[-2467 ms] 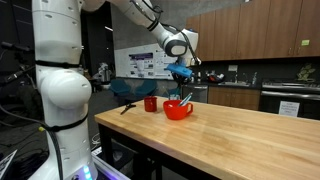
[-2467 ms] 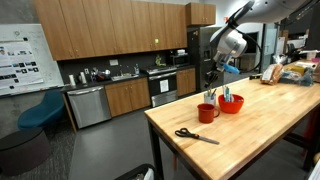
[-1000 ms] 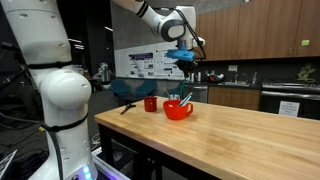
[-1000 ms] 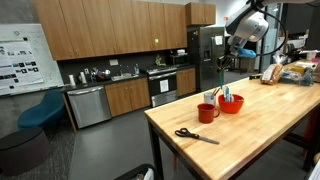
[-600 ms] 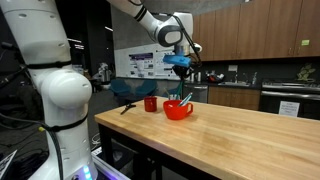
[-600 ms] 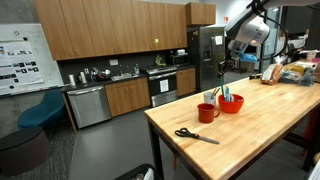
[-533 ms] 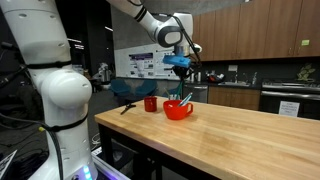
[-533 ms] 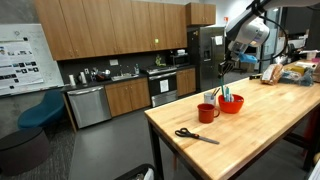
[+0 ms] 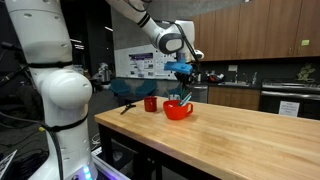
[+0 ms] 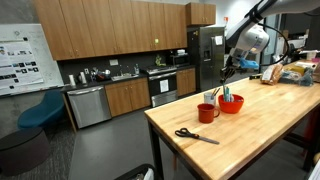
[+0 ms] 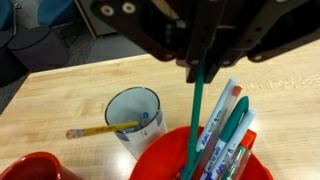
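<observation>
In the wrist view my gripper point(image 11: 196, 62) comes in from the top, shut on a green pen point(image 11: 196, 110) that hangs straight down. The pen's lower end reaches into a red bowl point(image 11: 152, 160) holding several markers point(image 11: 226, 122). Left of the bowl stands a white cup point(image 11: 141, 136) with a yellow pencil point(image 11: 98, 130) leaning out of it. A red mug point(image 11: 30, 168) shows at the bottom left. In both exterior views the gripper point(image 9: 182, 70) point(image 10: 228, 68) hovers just above the red bowl point(image 9: 178, 110) point(image 10: 231, 104), with the red mug point(image 9: 151, 103) point(image 10: 207, 113) beside it.
Black-handled scissors point(image 10: 196, 135) point(image 9: 128, 106) lie on the wooden table point(image 9: 245, 135) near its end. Bags and boxes point(image 10: 290, 72) stand at the table's far side. The robot's white base point(image 9: 80, 164) rises beside the table. Kitchen cabinets and counters line the back wall.
The gripper has moved sideways and slightly up with the green pen, to just over the red bowl. Bowl, mug, cup and scissors have not moved.
</observation>
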Controlling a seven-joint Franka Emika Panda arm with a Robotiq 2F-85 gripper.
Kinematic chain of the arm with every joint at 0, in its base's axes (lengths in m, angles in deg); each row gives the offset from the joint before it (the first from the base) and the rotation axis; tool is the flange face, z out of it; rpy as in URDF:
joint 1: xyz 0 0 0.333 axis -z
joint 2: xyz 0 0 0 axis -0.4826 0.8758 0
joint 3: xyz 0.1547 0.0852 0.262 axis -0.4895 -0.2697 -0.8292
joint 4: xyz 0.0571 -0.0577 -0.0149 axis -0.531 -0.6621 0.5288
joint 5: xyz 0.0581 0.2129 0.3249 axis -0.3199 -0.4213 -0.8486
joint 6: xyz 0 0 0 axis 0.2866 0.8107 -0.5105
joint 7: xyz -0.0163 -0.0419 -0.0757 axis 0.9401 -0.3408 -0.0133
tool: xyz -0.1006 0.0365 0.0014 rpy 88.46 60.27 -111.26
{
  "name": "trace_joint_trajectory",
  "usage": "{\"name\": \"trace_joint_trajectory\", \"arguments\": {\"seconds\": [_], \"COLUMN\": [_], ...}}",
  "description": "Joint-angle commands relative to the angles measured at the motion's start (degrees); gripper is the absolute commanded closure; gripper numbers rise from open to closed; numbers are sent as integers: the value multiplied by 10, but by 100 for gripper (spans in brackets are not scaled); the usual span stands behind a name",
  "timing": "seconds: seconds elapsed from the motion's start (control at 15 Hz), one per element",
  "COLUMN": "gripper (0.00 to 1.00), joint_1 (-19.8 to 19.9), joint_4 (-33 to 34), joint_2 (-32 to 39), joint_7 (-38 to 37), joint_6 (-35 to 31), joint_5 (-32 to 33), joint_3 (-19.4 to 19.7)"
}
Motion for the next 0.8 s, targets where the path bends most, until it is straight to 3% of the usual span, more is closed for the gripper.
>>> {"name": "trace_joint_trajectory", "arguments": {"seconds": [0.0,0.07,0.13,0.33,0.73], "gripper": [98,98,67,56,14], "joint_1": [-6,-5,-5,-5,-12], "joint_4": [5,6,6,7,0], "joint_2": [22,28,32,38,17], "joint_7": [9,9,9,13,4], "joint_6": [-17,-18,-19,-12,-6], "joint_5": [-8,-9,-10,-23,-49], "joint_3": [8,8,7,3,-5]}}
